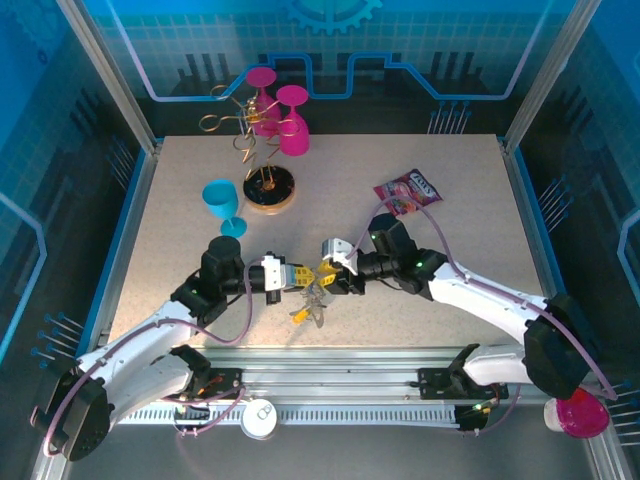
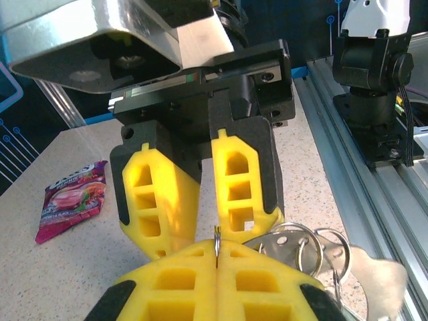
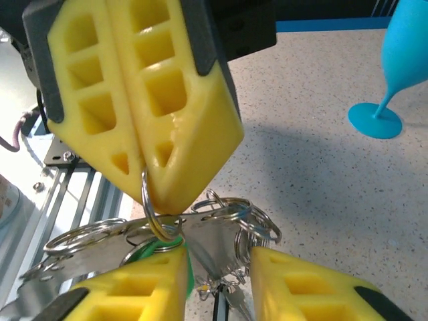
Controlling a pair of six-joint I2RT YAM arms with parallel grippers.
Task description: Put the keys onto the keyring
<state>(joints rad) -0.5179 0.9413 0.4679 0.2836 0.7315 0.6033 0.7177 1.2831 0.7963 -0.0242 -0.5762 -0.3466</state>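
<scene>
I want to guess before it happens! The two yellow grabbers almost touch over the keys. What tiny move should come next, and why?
Probably the right gripper should close on the bunch of keys sitting between its open fingers. The left gripper is shut on a thin metal ring, and the keys hang right under it, so holding them would help steer one onto the ring.

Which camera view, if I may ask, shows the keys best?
The right wrist view: the keys are close and large. The left wrist view catches some rings low right; the top view shows a tiny cluster.
</scene>
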